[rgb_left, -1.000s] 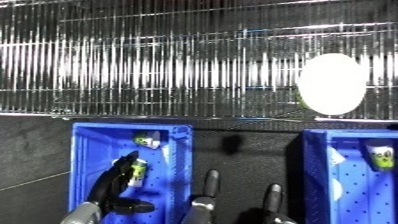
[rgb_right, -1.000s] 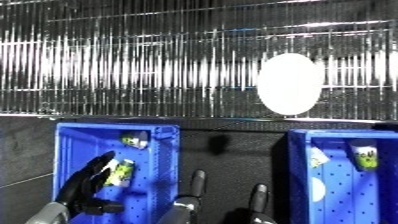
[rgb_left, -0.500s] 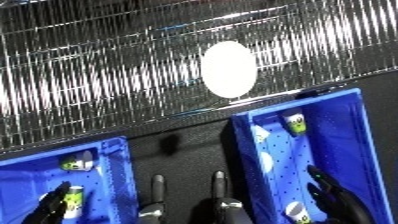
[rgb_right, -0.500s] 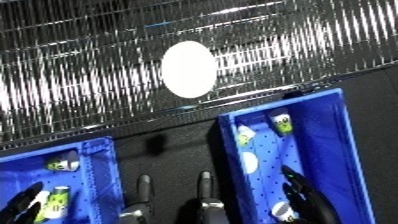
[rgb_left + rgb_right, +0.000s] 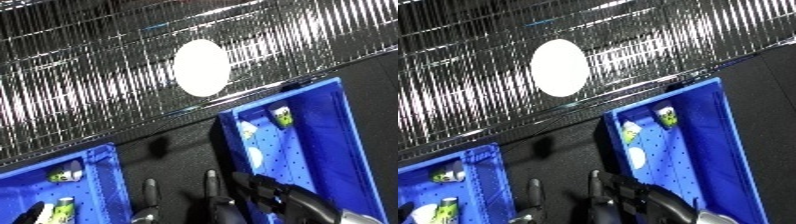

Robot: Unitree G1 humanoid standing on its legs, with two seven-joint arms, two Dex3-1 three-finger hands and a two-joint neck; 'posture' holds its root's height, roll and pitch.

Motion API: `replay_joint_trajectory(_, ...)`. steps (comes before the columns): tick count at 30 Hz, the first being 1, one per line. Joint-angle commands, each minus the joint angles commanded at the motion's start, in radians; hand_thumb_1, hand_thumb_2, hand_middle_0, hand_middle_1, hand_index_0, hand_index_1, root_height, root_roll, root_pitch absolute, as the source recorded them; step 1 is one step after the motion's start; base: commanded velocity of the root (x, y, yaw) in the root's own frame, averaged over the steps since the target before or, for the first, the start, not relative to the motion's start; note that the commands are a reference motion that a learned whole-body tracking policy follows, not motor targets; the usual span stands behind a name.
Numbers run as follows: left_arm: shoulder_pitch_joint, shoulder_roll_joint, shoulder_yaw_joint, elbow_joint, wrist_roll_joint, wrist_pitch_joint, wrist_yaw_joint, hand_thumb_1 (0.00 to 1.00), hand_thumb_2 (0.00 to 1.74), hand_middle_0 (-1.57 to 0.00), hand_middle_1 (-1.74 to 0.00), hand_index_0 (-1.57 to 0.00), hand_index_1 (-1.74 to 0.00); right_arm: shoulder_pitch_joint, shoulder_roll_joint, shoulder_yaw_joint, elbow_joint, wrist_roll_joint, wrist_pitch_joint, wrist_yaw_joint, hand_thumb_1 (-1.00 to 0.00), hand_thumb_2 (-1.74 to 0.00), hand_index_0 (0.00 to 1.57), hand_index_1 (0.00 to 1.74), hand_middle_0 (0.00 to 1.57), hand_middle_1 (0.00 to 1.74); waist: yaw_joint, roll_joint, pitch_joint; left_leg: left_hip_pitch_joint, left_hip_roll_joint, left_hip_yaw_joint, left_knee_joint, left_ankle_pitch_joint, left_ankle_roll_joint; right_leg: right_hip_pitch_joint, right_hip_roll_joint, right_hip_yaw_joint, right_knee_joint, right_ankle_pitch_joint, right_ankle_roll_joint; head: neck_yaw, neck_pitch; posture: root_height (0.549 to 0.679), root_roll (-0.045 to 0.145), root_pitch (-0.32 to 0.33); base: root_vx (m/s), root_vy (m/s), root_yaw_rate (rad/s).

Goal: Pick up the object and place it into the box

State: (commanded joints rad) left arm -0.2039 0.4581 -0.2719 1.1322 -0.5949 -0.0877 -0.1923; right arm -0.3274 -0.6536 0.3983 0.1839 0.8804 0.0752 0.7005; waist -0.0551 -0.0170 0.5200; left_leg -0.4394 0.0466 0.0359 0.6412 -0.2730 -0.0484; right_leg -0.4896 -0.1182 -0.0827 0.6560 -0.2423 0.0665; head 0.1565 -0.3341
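Observation:
Two blue bins stand on the dark table, and the whole picture is tilted. The right bin (image 5: 342, 135) holds a small green-and-white object (image 5: 282, 116) at its far end, a second one (image 5: 631, 132) and a white piece (image 5: 256, 158) nearer me. My right hand (image 5: 265, 192) is black and reaches over that bin's near left part, open and holding nothing. The left bin (image 5: 105, 175) holds a small object (image 5: 66, 176) and a green-white bottle (image 5: 62, 210). Only a dark sliver of my left hand (image 5: 405, 214) shows at the edge beside that bottle.
A wire mesh wall (image 5: 98, 85) with a white oval disc (image 5: 201, 67) closes off the back of the table. Two dark upright posts (image 5: 210, 181) stand in the gap between the bins. Dark tabletop (image 5: 169, 145) lies between the bins and the mesh.
The camera has tilted and swung right, so the disc and bins have shifted in the picture. My right hand has come further over the right bin. My left hand has almost left the picture.

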Motion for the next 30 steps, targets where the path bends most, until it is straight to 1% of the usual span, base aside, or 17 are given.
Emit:
replay_joint_trajectory(4, 0.003, -0.005, 0.008, 0.024, -0.005, -0.012, -0.009, 0.0, 0.0, 0.0, 0.0, 0.0, 0.0, -0.017, -0.021, -0.046, -0.136, 0.061, -0.046, 0.027, 0.0, 0.0, 0.0, 0.0, 0.0, 0.0, -0.005, -0.004, 0.0, -0.002, 0.008, 0.006, -0.002, 0.001, -0.004, -0.002, -0.0016, -0.001, 0.0, -0.002, 0.0025, -0.017, 0.004, 0.645, 0.052, 0.077, 0.0, -0.001, -0.008)
replay_joint_trajectory(6, 0.002, -0.01, 0.012, 0.032, -0.003, -0.014, -0.01, 0.0, 0.0, 0.0, 0.0, 0.0, 0.0, -0.026, -0.02, -0.074, -0.184, 0.085, -0.08, 0.02, 0.0, 0.0, 0.0, 0.0, 0.0, 0.0, -0.007, -0.004, 0.0, -0.005, 0.01, 0.007, -0.001, 0.0, -0.0049, -0.003, -0.0032, -0.003, 0.001, -0.002, 0.0034, -0.021, 0.003, 0.646, 0.053, 0.078, 0.002, 0.001, 0.016)
replay_joint_trajectory(7, 0.001, -0.013, 0.014, 0.035, -0.001, -0.015, -0.011, 0.0, 0.0, 0.0, 0.0, 0.0, 0.0, -0.031, -0.017, -0.09, -0.203, 0.091, -0.101, 0.007, 0.0, 0.0, 0.0, 0.0, 0.0, 0.0, -0.007, -0.004, 0.0, -0.006, 0.011, 0.008, 0.0, 0.0, -0.0052, -0.004, -0.0043, -0.003, 0.001, -0.002, 0.004, -0.025, 0.003, 0.646, 0.054, 0.079, 0.0, 0.001, 0.026)
replay_joint_trajectory(9, 0.0, -0.019, 0.019, 0.038, 0.002, -0.013, -0.01, 0.0, 0.0, 0.0, 0.0, 0.0, 0.0, -0.04, -0.009, -0.125, -0.229, 0.092, -0.144, -0.037, 0.0, 0.0, 0.0, 0.0, 0.0, 0.0, -0.009, -0.003, 0.0, -0.009, 0.012, 0.01, 0.002, -0.001, -0.0057, -0.007, -0.0063, -0.004, 0.003, -0.002, 0.0048, -0.033, 0.004, 0.645, 0.055, 0.08, 0.001, 0.002, 0.027)
replay_joint_trajectory(11, 0.001, -0.025, 0.026, 0.038, 0.006, -0.011, -0.008, 0.0, 0.0, 0.0, 0.0, 0.0, 0.0, -0.05, 0.001, -0.162, -0.245, 0.076, -0.194, -0.095, 0.0, 0.0, 0.0, 0.0, 0.0, 0.0, -0.011, -0.001, 0.0, -0.011, 0.013, 0.012, 0.002, -0.002, -0.0062, -0.011, -0.008, -0.005, 0.004, -0.001, 0.0055, -0.041, 0.011, 0.645, 0.056, 0.082, 0.004, 0.006, 0.018)
replay_joint_trajectory(13, 0.003, -0.031, 0.03, 0.036, 0.01, -0.008, -0.004, 0.0, 0.0, 0.0, 0.0, 0.0, 0.0, -0.064, 0.01, -0.193, -0.25, 0.037, -0.248, -0.157, 0.0, 0.0, 0.0, 0.0, 0.0, 0.0, -0.012, 0.001, 0.0, -0.011, 0.014, 0.014, 0.001, -0.002, -0.0064, -0.013, -0.0087, -0.005, 0.004, -0.001, 0.006, -0.04, 0.009, 0.646, 0.057, 0.084, 0.007, 0.01, 0.004)
replay_joint_trajectory(15, 0.003, -0.037, 0.032, 0.033, 0.014, -0.003, 0.0, 0.0, 0.0, 0.0, 0.0, 0.0, 0.0, -0.085, 0.014, -0.214, -0.248, -0.02, -0.297, -0.223, 0.0, 0.0, 0.0, 0.0, 0.0, 0.0, -0.011, 0.004, 0.0, -0.011, 0.014, 0.015, 0.0, -0.002, -0.0061, -0.014, -0.0092, -0.005, 0.004, 0.0, 0.0058, -0.035, 0.009, 0.646, 0.058, 0.085, 0.01, 0.011, 0.002)
replay_joint_trajectory(17, 0.004, -0.043, 0.032, 0.03, 0.017, 0.0, 0.005, 0.0, 0.0, 0.0, 0.0, 0.0, 0.0, -0.114, 0.013, -0.229, -0.24, -0.069, -0.336, -0.289, 0.0, 0.0, 0.0, 0.0, 0.0, 0.0, -0.009, 0.006, 0.0, -0.009, 0.014, 0.016, -0.001, -0.002, -0.0049, -0.014, -0.0096, -0.006, 0.004, -0.001, 0.0043, -0.029, 0.002, 0.646, 0.059, 0.085, 0.022, 0.014, 0.011)
replay_joint_trajectory(20, 0.008, -0.054, 0.029, 0.024, 0.023, 0.0, 0.008, 0.0, 0.0, 0.0, 0.0, 0.0, 0.0, -0.161, 0.016, -0.246, -0.226, -0.105, -0.384, -0.372, 0.0, 0.0, 0.0, 0.0, 0.0, 0.0, -0.002, 0.012, 0.0, -0.007, 0.011, 0.016, -0.002, -0.003, -0.0026, -0.011, -0.0113, -0.007, 0.005, -0.003, 0.0015, -0.011, -0.003, 0.646, 0.061, 0.083, 0.032, 0.016, 0.027)
replay_joint_trajectory(23, 0.007, -0.063, 0.021, 0.014, 0.028, 0.009, 0.018, 0.0, 0.0, 0.0, 0.0, 0.0, 0.0, -0.211, 0.026, -0.25, -0.202, -0.14, -0.421, -0.44, 0.0, 0.0, 0.0, 0.0, 0.0, 0.0, 0.008, 0.019, 0.0, -0.007, 0.005, 0.013, -0.001, -0.004, -0.0001, -0.011, -0.0142, -0.008, 0.006, -0.004, -0.001, 0.014, -0.011, 0.646, 0.064, 0.083, 0.028, 0.013, 0.059)
replay_joint_trajectory(25, 0.004, -0.066, 0.015, 0.009, 0.031, 0.019, 0.027, 0.0, 0.0, 0.0, 0.0, 0.0, 0.0, -0.249, 0.028, -0.245, -0.183, -0.169, -0.434, -0.485, 0.0, 0.0, 0.0, 0.0, 0.0, 0.0, 0.016, 0.024, 0.0, -0.008, 0.001, 0.011, 0.001, -0.005, 0.0013, -0.012, -0.0163, -0.009, 0.007, -0.004, -0.0028, 0.037, -0.033, 0.646, 0.066, 0.082, 0.018, 0.021, 0.066)
replay_joint_trajectory(28, 0.002, -0.07, 0.004, 0.009, 0.033, 0.027, 0.031, 0.0, 0.0, 0.0, 0.0, 0.0, 0.0, -0.307, 0.016, -0.228, -0.142, -0.2, -0.437, -0.545, 0.0, 0.0, 0.0, 0.0, 0.0, 0.0, 0.032, 0.03, 0.0, -0.011, -0.005, 0.008, 0.012, -0.008, 0.0029, -0.01, -0.0208, -0.012, 0.011, -0.005, -0.0071, 0.064, -0.045, 0.646, 0.069, 0.077, 0.025, 0.025, 0.061)
replay_joint_trajectory(30, 0.002, -0.073, -0.008, 0.008, 0.031, 0.032, 0.032, 0.0, 0.0, 0.0, 0.0, 0.0, 0.0, -0.344, 0.002, -0.211, -0.106, -0.215, -0.433, -0.581, 0.0, 0.0, 0.0, 0.0, 0.0, 0.0, 0.048, 0.035, 0.0, -0.015, -0.009, 0.003, 0.026, -0.011, 0.0054, -0.01, -0.0254, -0.016, 0.02, -0.007, -0.0106, 0.087, -0.045, 0.645, 0.07, 0.072, 0.039, 0.011, 0.075)
